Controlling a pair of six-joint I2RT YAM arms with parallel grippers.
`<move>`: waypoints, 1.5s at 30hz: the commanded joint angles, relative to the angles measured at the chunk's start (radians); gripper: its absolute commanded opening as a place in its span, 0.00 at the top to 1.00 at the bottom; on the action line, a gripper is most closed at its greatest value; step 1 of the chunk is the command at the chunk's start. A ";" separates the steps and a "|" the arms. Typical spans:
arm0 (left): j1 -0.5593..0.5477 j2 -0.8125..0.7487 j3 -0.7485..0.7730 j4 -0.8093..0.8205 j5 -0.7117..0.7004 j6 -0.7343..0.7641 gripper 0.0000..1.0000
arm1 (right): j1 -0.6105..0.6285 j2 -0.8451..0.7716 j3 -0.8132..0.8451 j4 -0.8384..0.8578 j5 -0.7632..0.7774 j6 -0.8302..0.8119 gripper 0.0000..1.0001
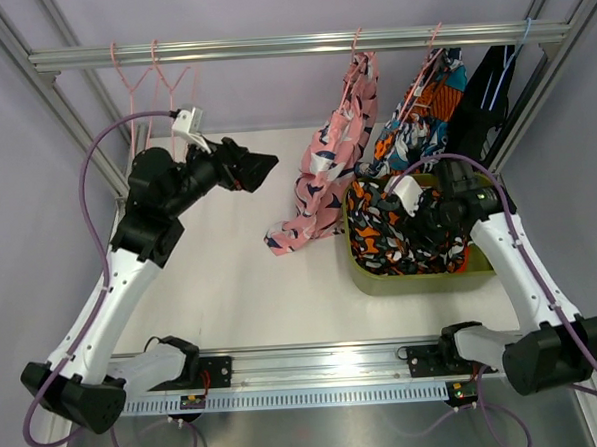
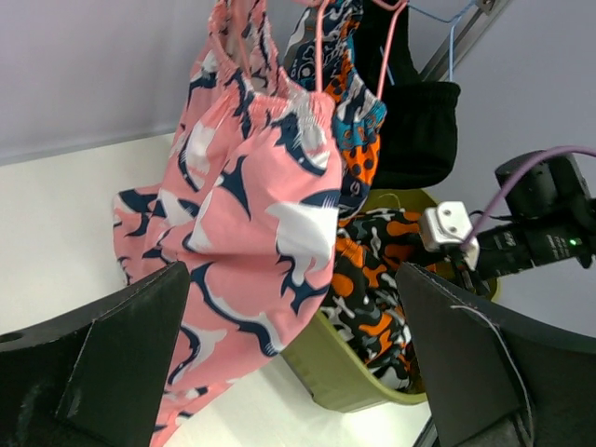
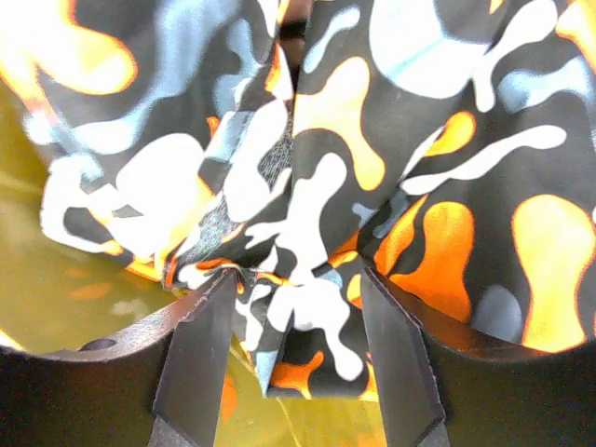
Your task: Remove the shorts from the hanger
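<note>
Pink shorts with navy-white print (image 1: 326, 172) hang from a pink hanger (image 1: 355, 48) on the rail; they fill the left wrist view (image 2: 251, 186). My left gripper (image 1: 266, 170) is open and empty, level with them and a short way to their left (image 2: 291, 279). Teal-orange-navy shorts (image 1: 427, 102) and black shorts (image 1: 487, 93) hang further right. Camouflage shorts (image 1: 389, 234) lie in the green bin (image 1: 422, 280). My right gripper (image 1: 426, 222) is down in the bin, jaws apart, with a fold of camouflage fabric (image 3: 307, 158) hanging loose between the fingers (image 3: 200, 363).
Empty pink hangers (image 1: 156, 76) hang at the rail's left end (image 1: 90, 57). Frame posts stand at both back corners. A plain orange patch (image 1: 476, 259) shows at the bin's right side. The bin wall (image 3: 74, 298) is close to the right gripper's left finger.
</note>
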 commanded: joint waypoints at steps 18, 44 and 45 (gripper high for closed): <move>-0.120 0.126 0.207 0.016 -0.059 0.073 0.01 | 0.001 0.038 0.535 0.253 -0.346 0.668 0.34; -0.139 -0.153 -0.025 -0.123 -0.261 0.029 0.01 | 0.231 0.488 0.716 0.816 0.252 1.359 0.46; -0.140 -0.151 -0.023 -0.123 -0.263 0.029 0.01 | 0.231 0.492 0.711 0.837 0.255 1.359 0.49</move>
